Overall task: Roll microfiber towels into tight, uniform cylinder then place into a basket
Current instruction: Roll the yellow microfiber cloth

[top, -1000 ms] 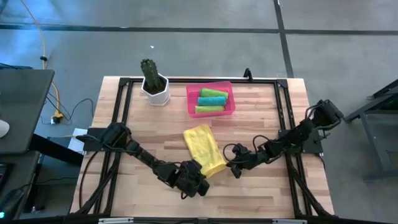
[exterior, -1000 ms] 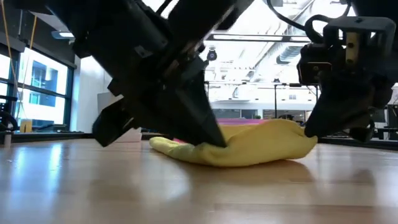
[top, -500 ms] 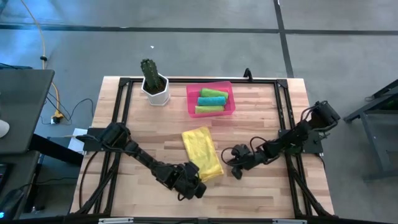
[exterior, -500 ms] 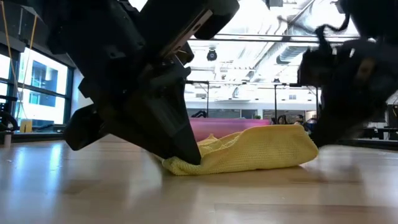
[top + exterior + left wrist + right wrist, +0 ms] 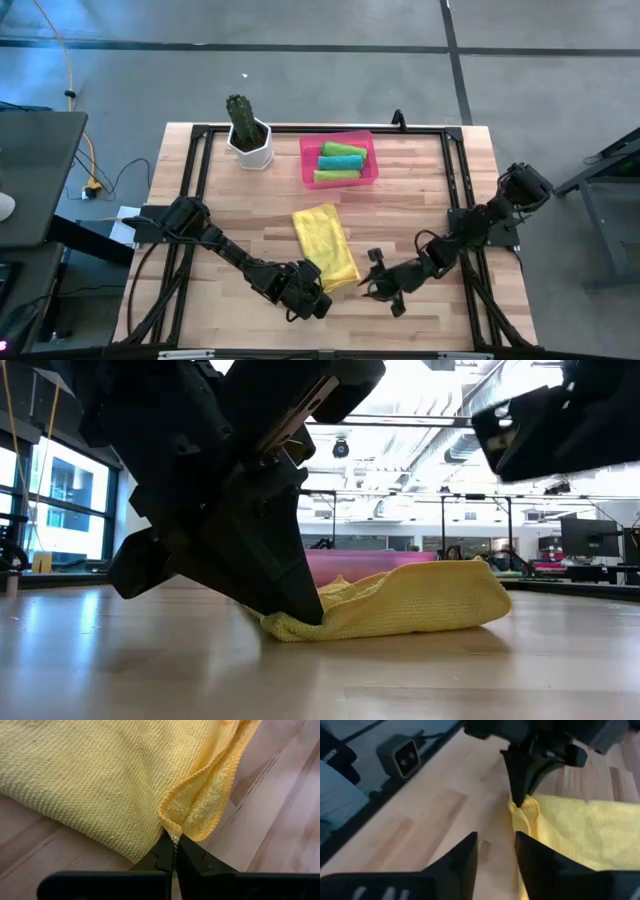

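Observation:
A yellow microfiber towel [image 5: 323, 243] lies folded on the table's middle, its long side running from far to near. My left gripper [image 5: 324, 287] is shut on its near end. My right gripper [image 5: 380, 286] hovers open to the right of that end, raised above the table, with nothing between its fingers [image 5: 530, 857]. The pink basket [image 5: 308, 165] stands at the far edge. It holds two lime green rolled towels [image 5: 343, 149] and a teal one [image 5: 339, 162] between them. My left gripper pinches the yellow towel's hemmed edge [image 5: 172, 826] at a near corner between its two fingertips. At least two layers bunch up there into a small fold. The fingers slant down from the table's near left. The rest of the towel [image 5: 420, 605] lies slack on the table.
A white pot with a green cactus [image 5: 247, 135] stands left of the basket. A black frame [image 5: 190, 190] runs along the table's edges. Bare wood lies left of the towel and between the towel and the basket.
My right gripper has let go of the towel's near right corner, opened, rolled about its axis, and drawn back toward the near edge while rising. The freed side of the towel has dropped onto the table. My left gripper has tipped slightly, still shut on its corner.

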Robot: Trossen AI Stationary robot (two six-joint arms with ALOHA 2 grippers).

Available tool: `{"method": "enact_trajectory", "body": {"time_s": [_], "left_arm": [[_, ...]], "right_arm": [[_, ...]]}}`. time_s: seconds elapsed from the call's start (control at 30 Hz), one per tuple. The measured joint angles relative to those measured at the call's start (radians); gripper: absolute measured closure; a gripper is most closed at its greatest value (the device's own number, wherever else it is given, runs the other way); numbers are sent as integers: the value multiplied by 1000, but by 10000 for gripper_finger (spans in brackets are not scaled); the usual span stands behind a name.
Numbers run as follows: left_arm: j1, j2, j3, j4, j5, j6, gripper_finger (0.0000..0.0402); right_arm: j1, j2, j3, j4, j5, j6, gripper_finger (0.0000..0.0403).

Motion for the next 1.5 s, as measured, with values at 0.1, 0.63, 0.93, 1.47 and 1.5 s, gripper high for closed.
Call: {"method": "enact_trajectory", "body": {"time_s": [0.1, 0.63, 0.93, 1.47, 1.5], "left_arm": [[0, 1, -1, 2, 1, 7, 401], [0, 2, -2, 9, 3, 34, 401], [0, 3, -2, 10, 4, 34, 401], [1, 5, -3, 42, 13, 43, 400], [1, 6, -3, 49, 23, 55, 400]], "right_arm": [[-9, 16, -5, 1, 1, 2, 253], [-53, 240, 40, 114, -12, 0, 234], [-102, 247, 47, 101, 39, -19, 234], [-120, 248, 49, -21, 34, 29, 234], [-120, 248, 49, -28, 34, 38, 236]]}}
